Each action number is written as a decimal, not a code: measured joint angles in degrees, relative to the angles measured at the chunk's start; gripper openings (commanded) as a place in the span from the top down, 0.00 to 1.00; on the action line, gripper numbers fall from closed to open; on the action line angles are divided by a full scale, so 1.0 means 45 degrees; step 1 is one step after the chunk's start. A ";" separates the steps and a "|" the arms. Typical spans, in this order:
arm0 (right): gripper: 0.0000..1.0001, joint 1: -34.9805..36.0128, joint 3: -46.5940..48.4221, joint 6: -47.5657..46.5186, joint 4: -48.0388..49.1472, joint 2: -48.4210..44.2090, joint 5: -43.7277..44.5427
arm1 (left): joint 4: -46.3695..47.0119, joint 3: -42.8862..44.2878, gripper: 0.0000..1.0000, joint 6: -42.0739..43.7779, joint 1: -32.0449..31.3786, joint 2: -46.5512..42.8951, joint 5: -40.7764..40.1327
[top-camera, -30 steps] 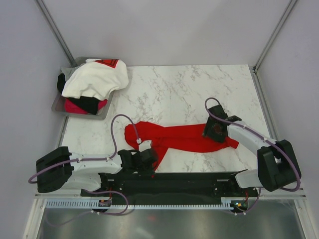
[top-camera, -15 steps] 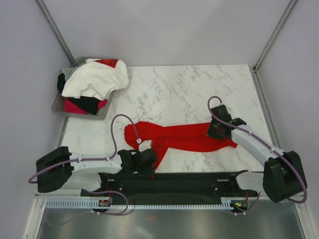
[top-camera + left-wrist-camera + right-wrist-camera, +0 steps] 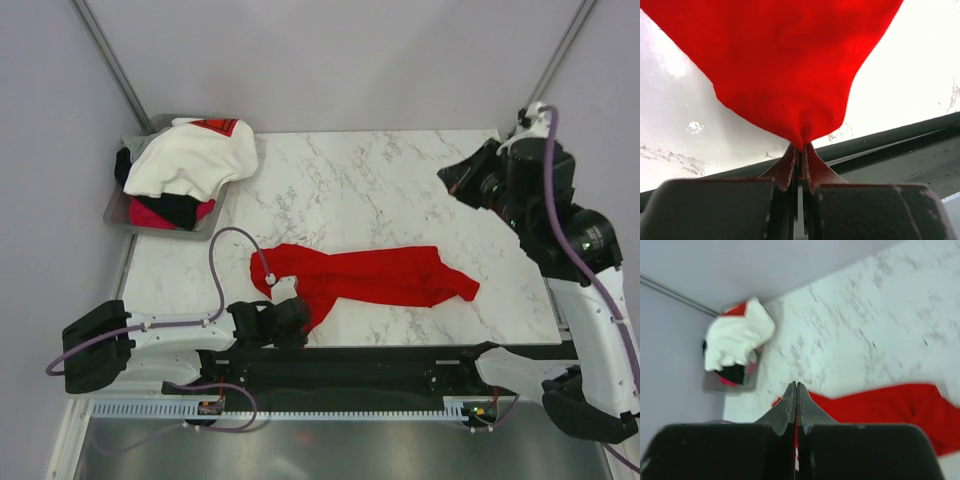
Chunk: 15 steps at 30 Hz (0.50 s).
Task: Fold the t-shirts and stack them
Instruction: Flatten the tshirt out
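At the far-left corner of the marble table (image 3: 380, 180) a grey tray (image 3: 116, 208) holds a heap: the white t-shirt (image 3: 190, 160) with its red mark on top, the black t-shirt (image 3: 178, 208) and pink t-shirt (image 3: 148, 214) showing beneath it. Rightward, the left arm (image 3: 180, 335) lies low and stretched along the near edge, and the left gripper (image 3: 298, 318) meets the near fold of the red t-shirt (image 3: 365, 275), which lies bunched in a long band across the near half of the table. From above the grip itself is too small to read; the left wrist view settles it, showing both fingers (image 3: 785, 170) pinched tight on a gathered point of red cloth, which fans out wide beyond them over the pale surface. Further right, the right arm (image 3: 590, 300) stands tall at the table's right edge, with the right gripper (image 3: 452, 180) held high above the far right of the table, well apart from the red shirt. Its blurred wrist view looks down past fingers (image 3: 789, 407) pressed together with nothing between them, onto the red band and the distant tray
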 measured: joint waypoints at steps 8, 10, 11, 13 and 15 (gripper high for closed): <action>0.11 -0.0029 0.5090 -0.0918 -0.0131 0.4007 0.1831 | 0.0000 -0.0136 0.98 -0.0024 0.0000 -0.0214 -0.0345; 0.02 -0.0024 0.2754 -0.1171 0.0578 0.4080 0.1855 | 0.0000 -0.0199 0.98 -0.0039 0.0000 -0.0262 -0.0437; 0.02 -0.0010 0.1180 -0.1219 0.0981 0.4080 0.1836 | 0.0000 -0.0214 0.98 -0.0049 0.0005 -0.0262 -0.0457; 0.02 0.0029 -0.1773 -0.1224 0.1141 0.4163 0.1783 | 0.0010 -0.0214 0.98 -0.0053 0.0010 -0.0262 -0.0486; 0.02 0.0019 -0.4323 -0.1224 0.1054 0.4420 0.1933 | 0.0005 -0.0214 0.98 -0.0053 0.0010 -0.0248 -0.0491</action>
